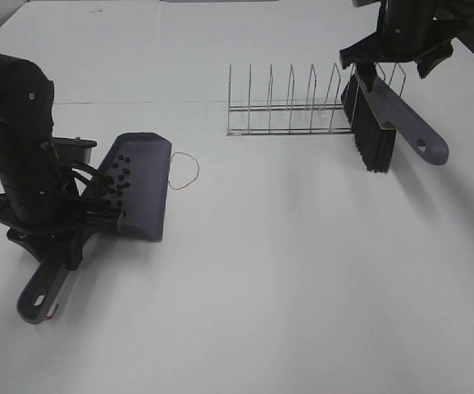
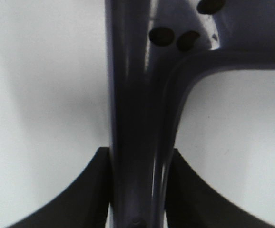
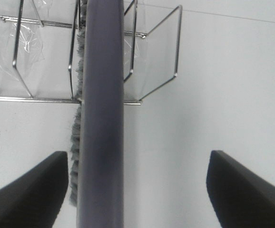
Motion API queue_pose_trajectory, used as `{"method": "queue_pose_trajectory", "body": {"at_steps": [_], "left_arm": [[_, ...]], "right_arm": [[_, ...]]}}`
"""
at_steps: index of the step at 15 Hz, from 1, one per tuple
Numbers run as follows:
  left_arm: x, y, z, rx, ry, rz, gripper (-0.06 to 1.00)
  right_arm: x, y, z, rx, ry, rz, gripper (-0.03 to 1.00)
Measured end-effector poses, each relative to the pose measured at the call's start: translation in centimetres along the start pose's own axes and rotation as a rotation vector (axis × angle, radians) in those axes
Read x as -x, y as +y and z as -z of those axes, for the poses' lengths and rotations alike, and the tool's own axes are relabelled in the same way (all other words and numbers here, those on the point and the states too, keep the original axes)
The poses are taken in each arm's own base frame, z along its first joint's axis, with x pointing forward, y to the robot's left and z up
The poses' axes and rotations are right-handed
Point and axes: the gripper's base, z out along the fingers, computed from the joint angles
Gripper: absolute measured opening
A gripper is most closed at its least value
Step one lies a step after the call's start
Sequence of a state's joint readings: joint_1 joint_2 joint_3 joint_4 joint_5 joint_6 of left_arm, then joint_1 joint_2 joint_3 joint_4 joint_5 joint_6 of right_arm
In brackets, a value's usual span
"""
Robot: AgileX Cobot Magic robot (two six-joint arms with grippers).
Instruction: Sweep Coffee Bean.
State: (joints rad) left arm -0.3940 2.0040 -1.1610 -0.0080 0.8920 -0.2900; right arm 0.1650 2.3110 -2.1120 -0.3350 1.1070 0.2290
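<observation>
Dustpan (image 1: 147,197) at lower left is sitting with its handle clamped in the left gripper (image 2: 138,190), coffee beans (image 1: 116,176) lying inside it, while the right gripper (image 3: 137,190) is gaping clear of the brush (image 1: 372,135) by the wire rack (image 1: 290,111), upper right; sweeping looks done, so withdrawing comes next.

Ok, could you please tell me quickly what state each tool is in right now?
Left tool: closed on the dustpan handle.
Right tool: open, jaws either side of the brush, not gripping it.
</observation>
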Motion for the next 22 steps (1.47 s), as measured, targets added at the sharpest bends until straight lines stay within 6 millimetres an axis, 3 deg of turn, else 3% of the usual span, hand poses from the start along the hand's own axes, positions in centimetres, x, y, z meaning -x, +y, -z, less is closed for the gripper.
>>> {"method": "queue_pose_trajectory", "body": {"at_steps": [2,4,7,12,14,17,20,22], "left_arm": [[0.1,-0.3,0.5,-0.014,-0.002,0.008,0.27],[-0.1,-1.7,0.9,-0.021,-0.015,-0.019,0.27],[-0.4,-3.8,1.3,-0.037,-0.034,-0.020,0.27],[-0.5,-3.9,1.3,-0.049,-0.027,-0.006,0.28],[-0.5,-4.0,1.3,-0.054,-0.019,0.000,0.35],[-0.4,-3.9,1.5,-0.043,-0.016,-0.008,0.59],[0.3,-3.7,3.1,0.019,-0.009,-0.047,0.62],[0.7,-3.6,4.6,0.059,-0.006,-0.064,0.62]], "right_arm": [[-0.4,-0.6,2.4,0.014,0.047,-0.024,0.74],[-0.5,-0.7,3.1,0.023,0.053,-0.015,0.74],[-0.5,-0.7,3.2,0.029,0.055,-0.013,0.74],[-0.5,-0.5,3.2,0.056,0.059,-0.002,0.74],[-0.6,-0.2,3.2,0.087,0.066,-0.009,0.74],[-0.6,0.0,3.3,0.110,0.069,0.000,0.74],[-0.4,-0.4,5.0,0.119,0.036,-0.004,0.74],[-0.2,-1.2,7.8,0.136,-0.019,-0.022,0.74]]}}
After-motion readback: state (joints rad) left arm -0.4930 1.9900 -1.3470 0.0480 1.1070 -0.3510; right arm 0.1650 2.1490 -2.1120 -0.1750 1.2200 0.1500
